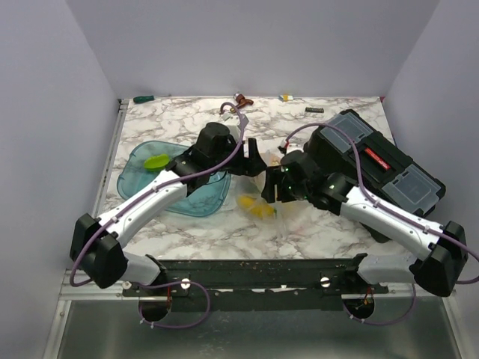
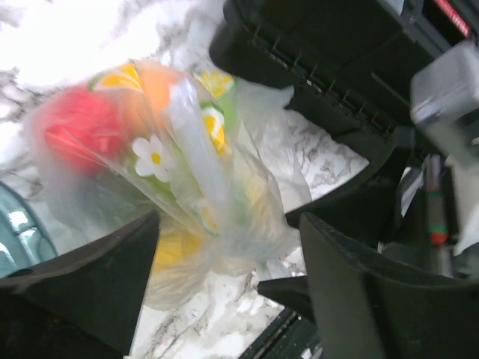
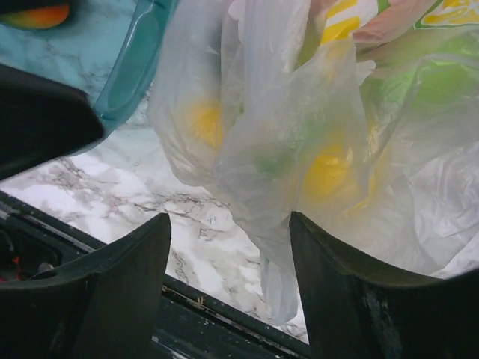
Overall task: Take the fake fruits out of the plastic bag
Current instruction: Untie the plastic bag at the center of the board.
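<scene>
While left gripper [image 2: 228, 224] and right gripper [image 3: 228, 221] gaped, bag [image 2: 251, 168] (clear, crinkled, flower-printed) showed red, orange, yellow fruits [image 2: 82, 127] inside.

Plain pale walls [image 1: 262, 45] enclose a brightly lit, marble-patterned table [image 1: 217, 232].

The bag [image 2: 224, 187] is clear, crinkled plastic printed with lemon slices and a white daisy. It lies bunched just right of the tray [image 1: 196, 203]. Most fruits [image 1: 254, 208] are inside it, blurred through the film. A red fruit [image 2: 82, 127] sits beside an orange fruit [image 2: 153, 86] at one end. Yellow fruits [image 3: 329, 168] and a green fruit [image 3: 273, 161] fill the gathered part, and two yellow lumps show at its near end in the top view. Another green one [image 1: 156, 161] lies apart in the tray.
</scene>
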{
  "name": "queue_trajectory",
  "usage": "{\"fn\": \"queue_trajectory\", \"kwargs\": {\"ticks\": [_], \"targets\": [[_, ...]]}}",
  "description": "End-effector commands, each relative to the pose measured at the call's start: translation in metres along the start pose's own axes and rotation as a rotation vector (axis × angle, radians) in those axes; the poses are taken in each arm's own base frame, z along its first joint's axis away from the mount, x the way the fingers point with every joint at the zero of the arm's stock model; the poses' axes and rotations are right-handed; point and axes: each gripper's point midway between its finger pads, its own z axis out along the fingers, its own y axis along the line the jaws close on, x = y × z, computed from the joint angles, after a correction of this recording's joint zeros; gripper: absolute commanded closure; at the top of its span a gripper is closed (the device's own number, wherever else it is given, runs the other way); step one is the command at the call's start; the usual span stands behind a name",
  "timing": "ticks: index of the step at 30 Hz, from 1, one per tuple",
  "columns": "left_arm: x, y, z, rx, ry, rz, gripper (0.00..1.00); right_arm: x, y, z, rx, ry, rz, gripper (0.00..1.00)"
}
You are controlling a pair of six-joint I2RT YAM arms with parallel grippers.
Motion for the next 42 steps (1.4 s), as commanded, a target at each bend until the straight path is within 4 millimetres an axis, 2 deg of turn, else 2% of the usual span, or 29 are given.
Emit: {"fn": "queue_trajectory", "kwargs": {"ticks": [1, 6, 8, 11, 13, 15, 17, 20, 22, 23, 29, 31, 35, 37, 40, 42], "targets": [[-0.032, 0.005, -0.026, -0.083, -0.154, 0.062, 0.19, -0.014, -0.020, 0.001, 0.254, -0.146, 0.108, 0.31], [-0.045, 0.012, -0.036, -0.136, -0.203, 0.125, 0.15, -0.009, -0.045, 0.006, 0.469, -0.139, 0.148, 0.26], [-0.048, 0.012, -0.036, -0.145, -0.200, 0.144, 0.15, -0.008, -0.047, 0.012, 0.493, -0.132, 0.135, 0.26], [-0.045, 0.007, -0.032, -0.118, -0.169, 0.144, 0.02, -0.008, -0.045, 0.023, 0.489, -0.139, 0.143, 0.26], [-0.040, 0.006, -0.028, -0.110, -0.144, 0.128, 0.01, -0.006, -0.045, 0.028, 0.475, -0.155, 0.156, 0.29], [-0.037, 0.002, -0.024, -0.085, -0.122, 0.117, 0.01, -0.007, -0.042, 0.031, 0.445, -0.179, 0.178, 0.39], [-0.035, -0.003, -0.022, -0.057, -0.106, 0.107, 0.01, -0.007, -0.041, 0.030, 0.413, -0.208, 0.204, 0.61], [-0.033, -0.006, -0.021, -0.041, -0.093, 0.106, 0.01, -0.008, -0.031, 0.030, 0.303, -0.221, 0.224, 0.80], [-0.033, -0.007, -0.020, -0.038, -0.085, 0.102, 0.01, -0.011, -0.031, 0.028, 0.252, -0.207, 0.260, 0.97], [-0.032, -0.010, -0.020, -0.024, -0.079, 0.103, 0.01, -0.014, -0.033, 0.027, 0.229, -0.203, 0.283, 0.99], [-0.027, -0.027, -0.019, 0.069, -0.067, 0.171, 0.03, -0.026, -0.048, 0.022, 0.065, -0.156, 0.374, 0.99], [-0.021, -0.036, -0.014, 0.108, -0.028, 0.221, 0.03, -0.032, -0.046, 0.019, 0.035, -0.155, 0.362, 0.99], [-0.002, -0.049, -0.001, 0.146, 0.053, 0.270, 0.02, -0.039, -0.057, 0.016, -0.002, -0.143, 0.408, 0.99], [0.005, -0.052, 0.003, 0.140, 0.075, 0.289, 0.02, -0.040, -0.064, 0.017, -0.032, -0.126, 0.436, 0.99], [0.015, -0.056, 0.009, 0.129, 0.114, 0.300, 0.08, -0.042, -0.067, 0.015, -0.068, -0.118, 0.452, 0.99], [0.020, -0.053, 0.014, 0.095, 0.135, 0.310, 0.09, -0.046, -0.069, 0.014, -0.080, -0.127, 0.463, 0.99]]}}
